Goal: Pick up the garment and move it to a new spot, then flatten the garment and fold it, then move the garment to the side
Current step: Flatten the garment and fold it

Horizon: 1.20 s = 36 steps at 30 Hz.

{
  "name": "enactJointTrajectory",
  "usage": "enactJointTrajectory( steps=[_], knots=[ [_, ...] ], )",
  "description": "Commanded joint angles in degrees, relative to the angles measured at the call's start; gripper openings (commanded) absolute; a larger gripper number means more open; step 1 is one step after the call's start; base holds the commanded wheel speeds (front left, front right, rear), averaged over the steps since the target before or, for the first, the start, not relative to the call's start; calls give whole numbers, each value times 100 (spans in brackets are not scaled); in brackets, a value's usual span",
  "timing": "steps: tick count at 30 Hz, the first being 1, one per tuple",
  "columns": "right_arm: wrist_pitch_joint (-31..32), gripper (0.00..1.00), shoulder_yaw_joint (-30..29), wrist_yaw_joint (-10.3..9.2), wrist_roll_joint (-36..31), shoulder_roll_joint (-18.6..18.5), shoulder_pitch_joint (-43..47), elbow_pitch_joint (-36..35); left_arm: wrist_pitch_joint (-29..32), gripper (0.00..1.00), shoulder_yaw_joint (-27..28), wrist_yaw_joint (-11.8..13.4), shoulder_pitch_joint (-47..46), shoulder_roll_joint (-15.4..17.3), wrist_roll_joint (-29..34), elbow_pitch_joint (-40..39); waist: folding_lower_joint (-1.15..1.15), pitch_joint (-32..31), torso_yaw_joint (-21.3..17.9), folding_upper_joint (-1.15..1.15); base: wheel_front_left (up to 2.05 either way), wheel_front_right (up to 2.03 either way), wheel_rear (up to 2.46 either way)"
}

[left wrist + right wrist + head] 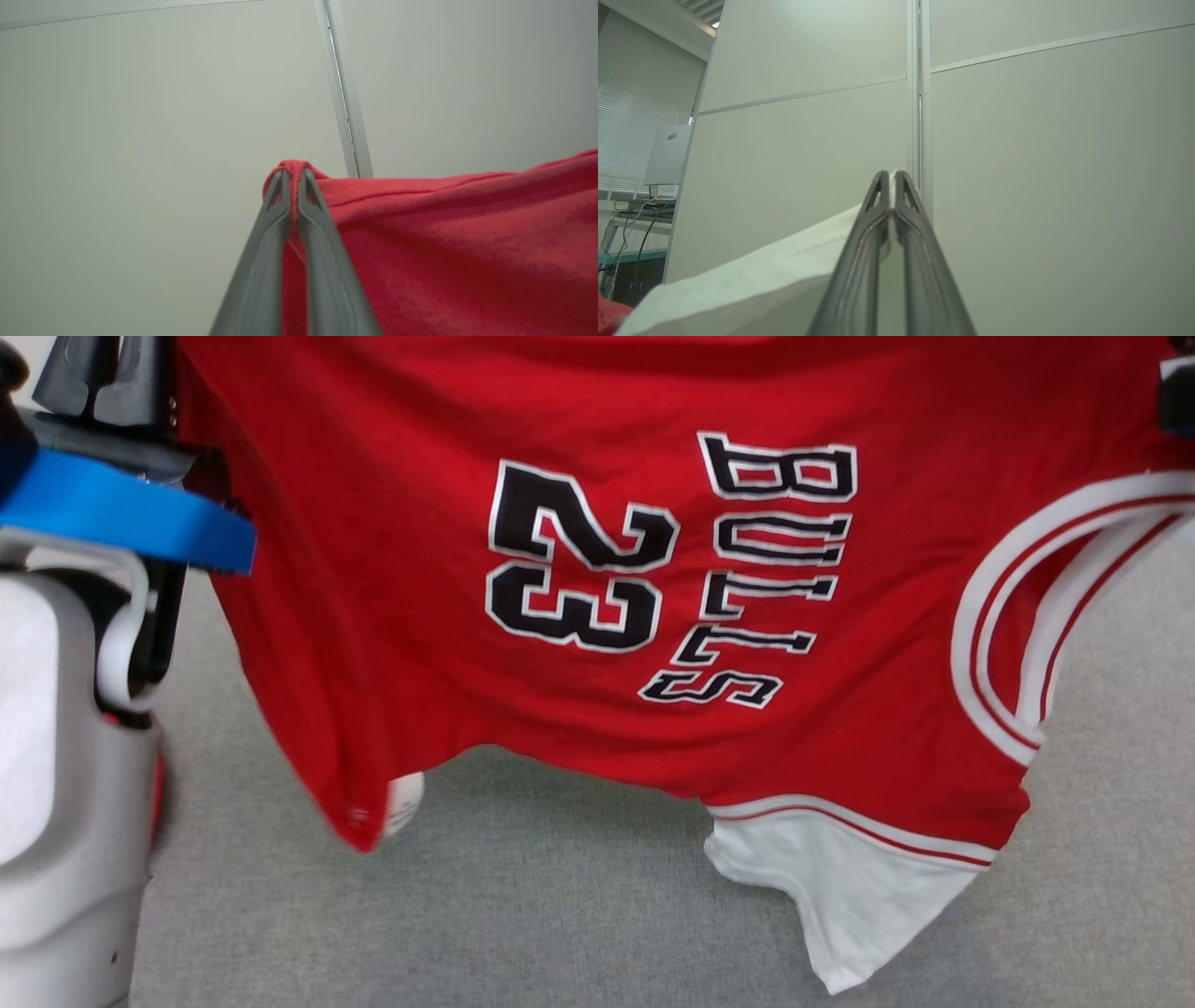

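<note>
Okay, left gripper (293,176) is clamped on a red edge of the garment (420,709). Right gripper (892,176) is clamped on its white trim (761,275). Both sets of jaws are pressed together with cloth pinched at the tips, and I see no slack in either bite.

The garment hangs spread between the two, lifted over the grey surface (560,915). Print side faces my head cam, number and lettering turned sideways. Its white panel (850,905) droops lowest toward the grey surface; I can't tell if it touches. Both grippers sit up above that surface, pointing at a pale wall panel (1041,163).

My read: pickup done, we're mid-carry. Left to do: set it down on the grey surface at the new spot, flatten, fold, slide aside.
</note>
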Motion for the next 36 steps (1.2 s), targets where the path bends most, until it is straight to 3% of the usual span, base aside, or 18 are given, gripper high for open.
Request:
enactJointTrajectory(
  steps=[1,9,15,21,28,36],
  knots=[
    [-12,0,51,-1,-76,-38,-165,166,-15,0,-16,35,-142,-62,2,108,0,187,99,0,0,0,0],
    [-312,0,-206,-1,-743,-17,-1835,1578,-642,0,32,295,-1605,-287,199,1332,0,1072,14,0,0,0,0],
    [-369,0,-831,-2,-1056,15,-2439,1684,-1266,0,163,425,-2319,-460,196,2064,0,1410,-49,0,0,0,0],
    [-373,0,-831,-4,-681,216,-1130,1477,-1387,0,197,336,-1417,-594,155,2497,0,1475,-182,0,0,0,0],
    [-374,0,-745,-3,-10,536,1515,987,-1396,0,613,280,718,-1107,-8,2507,0,1413,-286,0,0,0,0],
    [-375,0,-760,-3,111,1006,3962,769,-1398,0,1174,209,2753,-1551,-84,2533,0,1003,-402,0,0,0,0]
  ],
)
